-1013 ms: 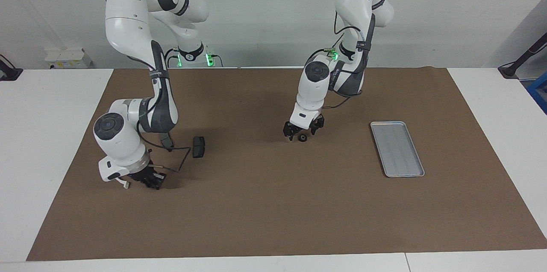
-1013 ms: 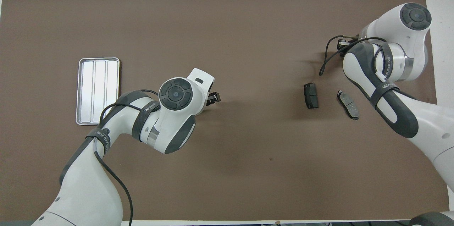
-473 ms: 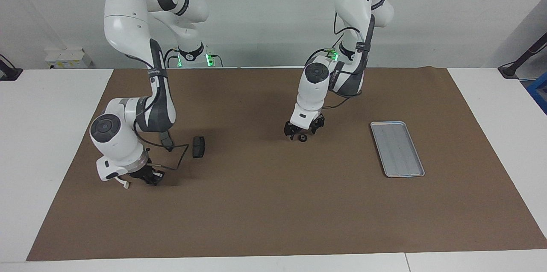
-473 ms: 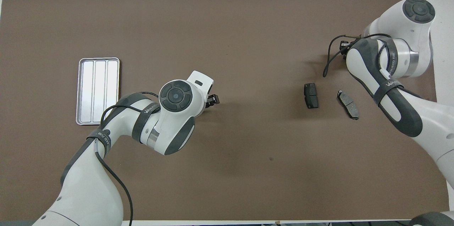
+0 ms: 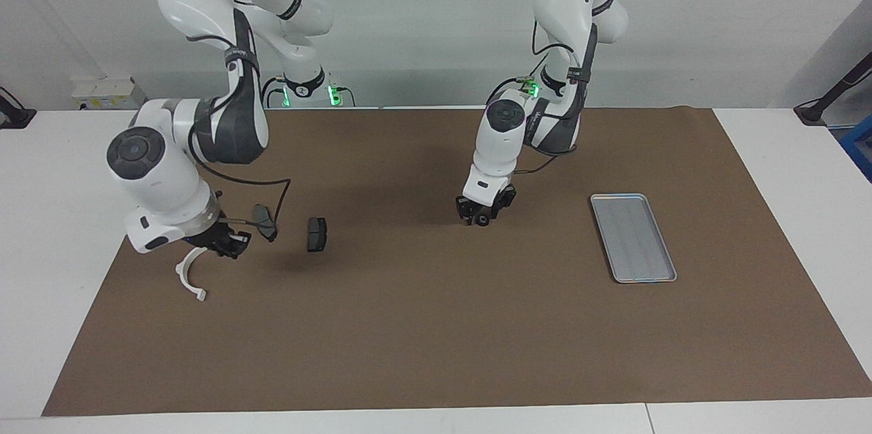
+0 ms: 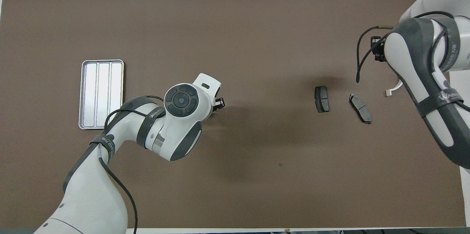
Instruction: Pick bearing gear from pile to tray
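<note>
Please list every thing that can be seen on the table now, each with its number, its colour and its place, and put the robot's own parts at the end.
tray: one, silver-grey, empty, toward the left arm's end of the table.
brake pads: two, dark grey, side by side toward the right arm's end.
half-ring bracket: one, white, beside the brake pads, farther from the robots than they are.
small round piece: one, black, mid-table, at the left gripper's tips.
mat: one, brown, covering most of the white table.
left gripper: low on the mat, around the small round piece.
right gripper: shut, raised just above the half-ring bracket; whether they touch I cannot tell.
</note>
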Action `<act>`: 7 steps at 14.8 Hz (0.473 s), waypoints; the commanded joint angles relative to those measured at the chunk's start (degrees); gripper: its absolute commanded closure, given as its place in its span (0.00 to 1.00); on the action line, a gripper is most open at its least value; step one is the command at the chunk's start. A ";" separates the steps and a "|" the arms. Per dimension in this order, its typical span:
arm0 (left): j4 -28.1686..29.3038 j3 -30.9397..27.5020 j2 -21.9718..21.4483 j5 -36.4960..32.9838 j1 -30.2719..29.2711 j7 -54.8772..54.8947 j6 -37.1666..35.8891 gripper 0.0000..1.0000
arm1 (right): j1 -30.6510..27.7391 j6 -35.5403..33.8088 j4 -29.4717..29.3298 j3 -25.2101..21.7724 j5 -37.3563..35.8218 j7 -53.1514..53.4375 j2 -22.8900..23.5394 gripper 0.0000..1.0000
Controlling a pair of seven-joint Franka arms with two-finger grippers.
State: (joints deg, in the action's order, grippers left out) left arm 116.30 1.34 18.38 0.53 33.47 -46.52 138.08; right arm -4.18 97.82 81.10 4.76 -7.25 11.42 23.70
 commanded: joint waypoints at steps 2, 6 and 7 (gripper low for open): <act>2.44 -0.81 -1.85 -1.15 0.81 -0.68 1.66 1.00 | 3.99 -12.27 -4.46 0.34 -1.54 -1.22 -6.01 1.00; -2.98 -1.60 -1.94 -4.03 -1.55 1.59 -3.23 1.00 | 6.64 -17.83 -4.46 1.65 -0.58 -0.87 -13.67 1.00; -6.14 -1.69 -2.73 -5.00 -4.52 4.30 -7.09 1.00 | 6.56 -18.71 -4.37 2.70 -0.49 -0.52 -14.81 1.00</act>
State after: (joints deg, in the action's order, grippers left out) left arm 114.33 0.02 17.92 -1.92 32.85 -45.81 137.16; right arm 2.86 80.41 75.71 5.90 -7.65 11.15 11.19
